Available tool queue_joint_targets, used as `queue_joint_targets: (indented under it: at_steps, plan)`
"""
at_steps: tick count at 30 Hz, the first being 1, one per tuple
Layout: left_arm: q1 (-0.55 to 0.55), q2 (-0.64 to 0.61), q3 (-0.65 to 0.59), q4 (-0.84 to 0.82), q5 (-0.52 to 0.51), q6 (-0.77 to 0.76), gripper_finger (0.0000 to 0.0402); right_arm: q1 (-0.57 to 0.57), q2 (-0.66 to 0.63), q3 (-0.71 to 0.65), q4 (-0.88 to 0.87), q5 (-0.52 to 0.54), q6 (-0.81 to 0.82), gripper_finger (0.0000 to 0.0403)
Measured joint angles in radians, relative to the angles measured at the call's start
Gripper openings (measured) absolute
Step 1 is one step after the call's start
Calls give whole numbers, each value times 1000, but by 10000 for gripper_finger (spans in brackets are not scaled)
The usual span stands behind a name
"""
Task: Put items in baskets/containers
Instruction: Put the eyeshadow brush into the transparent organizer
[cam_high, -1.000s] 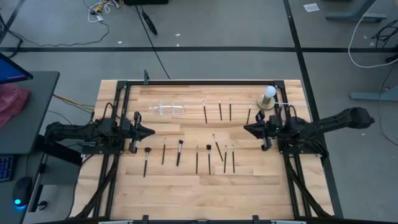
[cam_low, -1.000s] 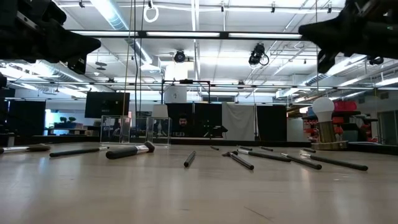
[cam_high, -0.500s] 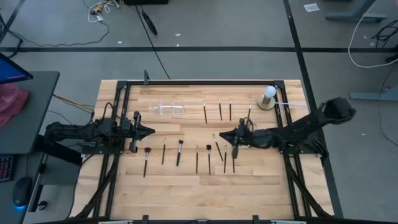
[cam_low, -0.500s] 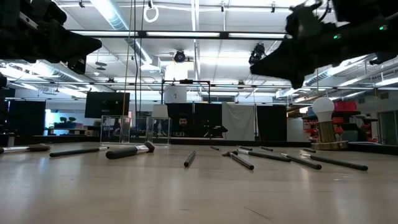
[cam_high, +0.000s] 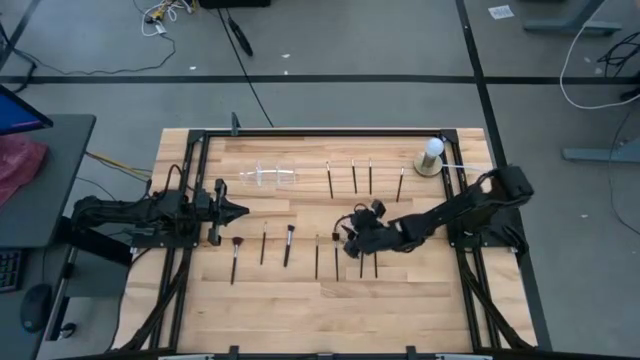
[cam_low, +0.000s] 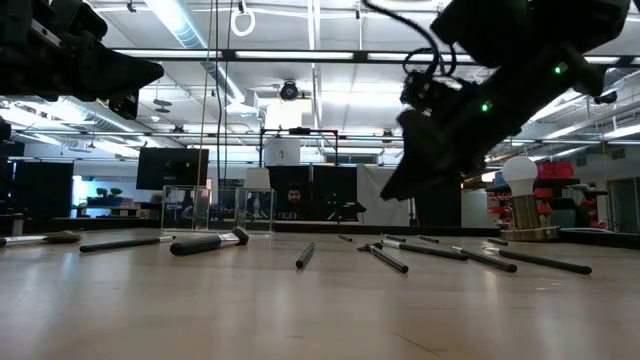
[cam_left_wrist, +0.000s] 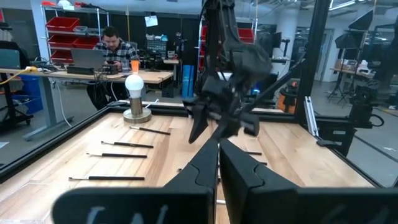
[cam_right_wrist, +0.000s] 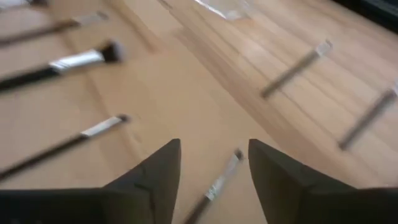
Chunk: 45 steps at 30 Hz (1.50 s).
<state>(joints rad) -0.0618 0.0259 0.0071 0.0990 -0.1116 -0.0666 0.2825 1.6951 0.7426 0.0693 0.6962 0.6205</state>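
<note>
counter: wooden, carrying brushes in two loose rows.
right gripper: fingers partly open, empty, hanging low over the near row; a thin brush lies between the fingers and just ahead of them.
left gripper: clenched, empty, parked near the left edge.
clear holder: lies at the far side, well apart from the right gripper.
risk: neighbouring brushes lie close, so a closing finger may nudge one aside or pinch two together.
</note>
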Motion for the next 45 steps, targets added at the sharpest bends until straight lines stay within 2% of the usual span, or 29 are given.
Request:
queue_joint_targets:
  at_steps: [3, 7, 18, 24, 28, 36, 45]
  plan:
    - [0, 0, 0, 0, 0, 0, 18, 9, 52, 12, -44, 50, 112, 192]
    - [0, 0, 0, 0, 0, -6, 18, 14, 108, 9, -41, 56, 184, 186]
    - [0, 0, 0, 0, 0, -21, 18, 16, 210, 10, 13, 76, 169, 159]
    - [0, 0, 0, 0, 0, -27, 18, 15, 224, 11, 16, 64, 202, 132]
    - [0, 0, 0, 0, 0, -27, 18, 13, 224, 11, 12, 33, 202, 102]
    - [0, 0, 0, 0, 0, -27, 18, 4, 224, 11, 7, -4, 176, 14]
    - [0, 0, 0, -10, 0, -27, 18, 3, 224, 7, 38, -8, 109, 9]
